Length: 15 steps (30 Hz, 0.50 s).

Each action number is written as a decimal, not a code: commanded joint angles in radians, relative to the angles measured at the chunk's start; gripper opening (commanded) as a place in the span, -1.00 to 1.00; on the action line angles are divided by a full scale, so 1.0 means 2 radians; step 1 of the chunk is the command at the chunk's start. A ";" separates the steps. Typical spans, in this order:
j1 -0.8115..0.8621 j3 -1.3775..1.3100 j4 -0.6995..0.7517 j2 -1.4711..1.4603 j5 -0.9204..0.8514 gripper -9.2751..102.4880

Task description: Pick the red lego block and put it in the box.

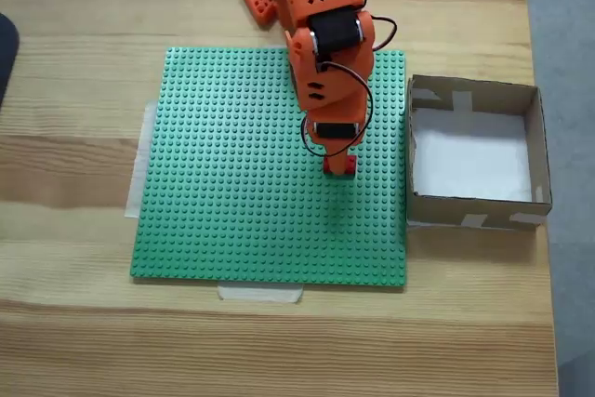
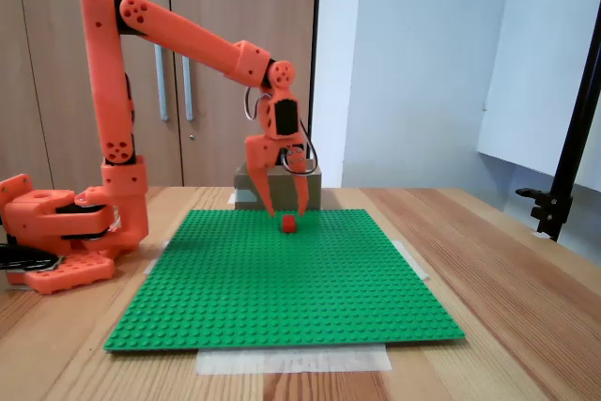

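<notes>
The red lego block (image 1: 342,165) (image 2: 288,223) lies on the green studded baseplate (image 1: 232,192) (image 2: 282,288), toward its right side in a fixed view from above. My orange gripper (image 1: 338,157) (image 2: 285,212) hangs straight over it, open, with one finger on each side and the tips just above the block. The block still rests on the plate. The box (image 1: 539,151), brown cardboard with a white floor, stands to the right of the plate. In the side fixed view the box (image 2: 241,179) is partly hidden behind the gripper.
The arm's orange base (image 2: 56,232) sits at the table's left in the side fixed view. Tape strips (image 1: 260,294) hold the plate to the wooden table (image 1: 74,341). A black stand (image 2: 563,176) rises at the right edge.
</notes>
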 commanded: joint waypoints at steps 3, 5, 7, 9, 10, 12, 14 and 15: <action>0.004 0.001 -0.009 0.003 -0.005 -0.43; 0.004 0.004 -0.014 0.003 -0.007 -0.43; 0.004 0.005 -0.017 0.002 -0.008 -0.43; 0.004 0.005 -0.018 -0.001 -0.008 -0.43; 0.004 0.005 -0.018 -0.003 -0.010 -0.43; 0.006 0.005 -0.020 -0.006 -0.010 -0.43; 0.008 0.005 -0.021 -0.010 -0.012 -0.43; 0.008 0.005 -0.023 -0.012 -0.015 -0.43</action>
